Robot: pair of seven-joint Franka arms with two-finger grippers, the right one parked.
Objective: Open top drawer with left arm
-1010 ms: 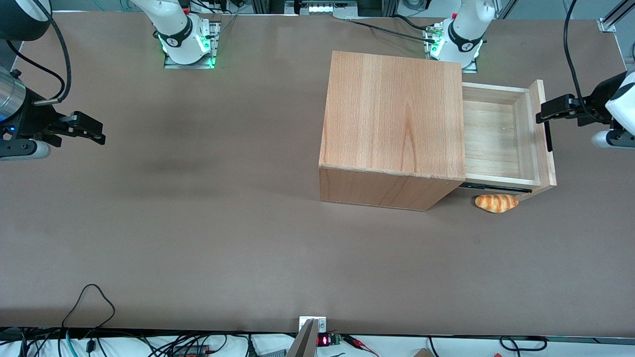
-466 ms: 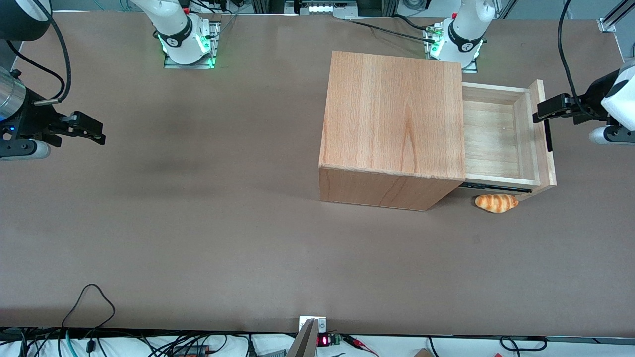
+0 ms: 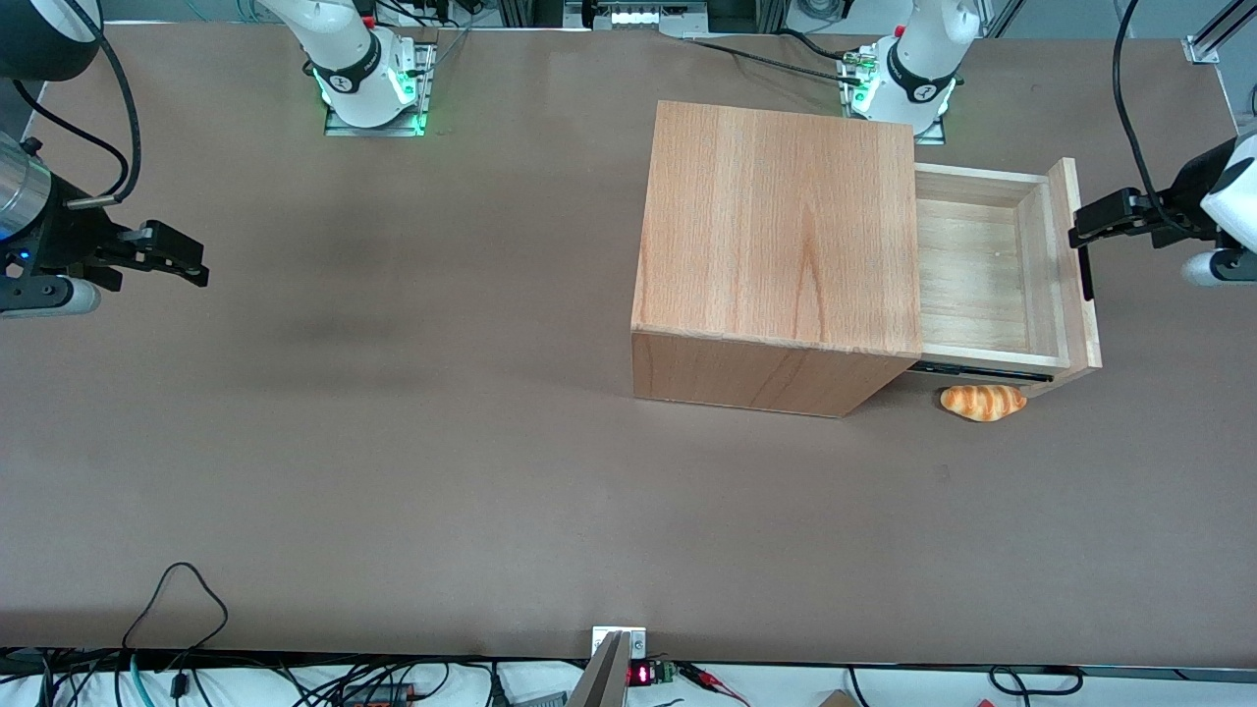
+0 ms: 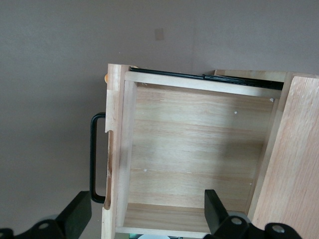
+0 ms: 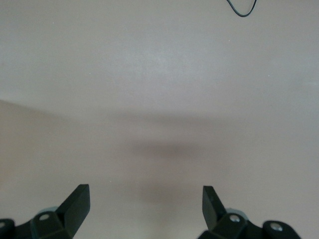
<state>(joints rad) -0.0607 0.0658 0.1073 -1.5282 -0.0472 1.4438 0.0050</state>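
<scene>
1. Top drawer [image 3: 987, 275]: one, pulled well out of the cabinet [image 3: 781, 236] toward the working arm's end of the table [image 3: 442, 471]. Pale, bare wood inside; flat front panel; one slim black bar handle [image 4: 93, 157]; one black side rail [image 3: 982, 372].
2. Cabinet: one plain light-wood cube, grain visible on top.
3. Left arm's gripper [image 3: 1080, 228]: one, black, hovering over the drawer front by the handle. Fingers [image 4: 77, 214] spread wide, straddling the front panel, gripping nothing; whether they touch the panel, cannot tell.
4. Bread roll [image 3: 983, 402]: one, golden, ridged, on the table under the drawer's side rail, nearer the front camera.
</scene>
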